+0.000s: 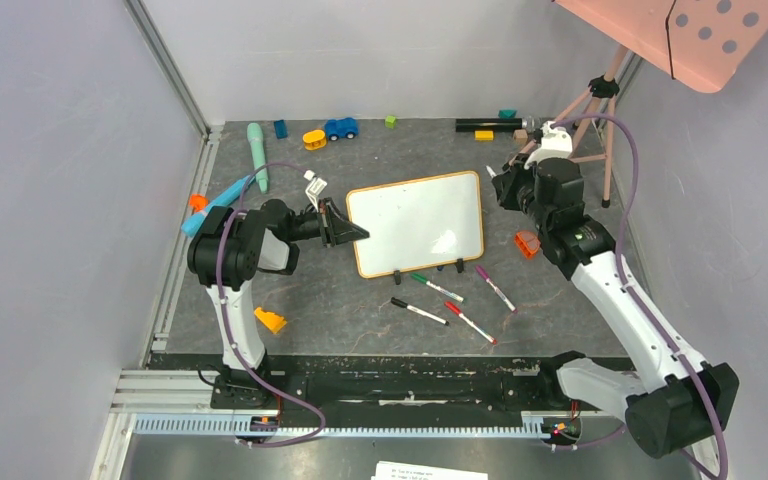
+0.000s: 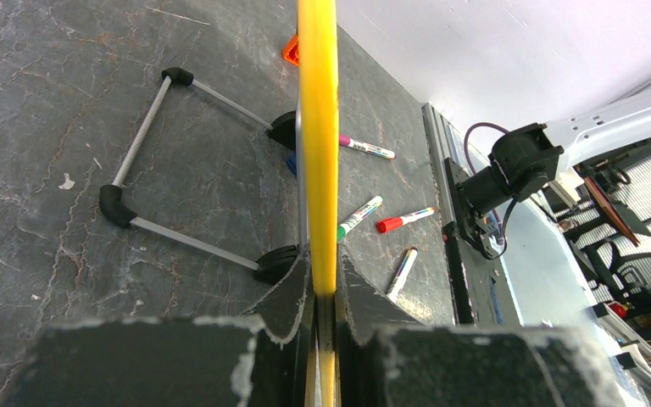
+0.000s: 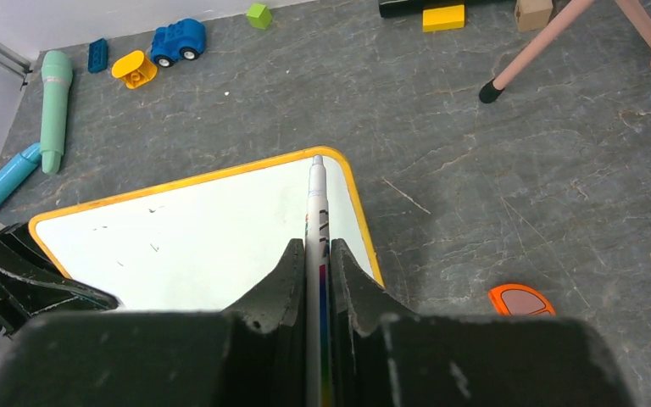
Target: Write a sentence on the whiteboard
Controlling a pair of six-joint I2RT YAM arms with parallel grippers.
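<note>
The whiteboard (image 1: 418,222) sits between the two grippers. The left gripper (image 1: 352,232) is clamped on its left edge. The right gripper (image 3: 317,259) pinches a marker (image 3: 316,199), whose tip is at the board's far right corner.

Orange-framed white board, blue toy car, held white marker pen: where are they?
orange-framed white board (image 1: 418,222), top view, white middle.
blue toy car (image 1: 341,128), top view, body.
white marker pen (image 3: 316,203), right wrist view, barrel.

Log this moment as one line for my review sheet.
left gripper: shut on whiteboard edge | right gripper: shut on marker, tip near whiteboard corner | writing: none seen yet
</note>
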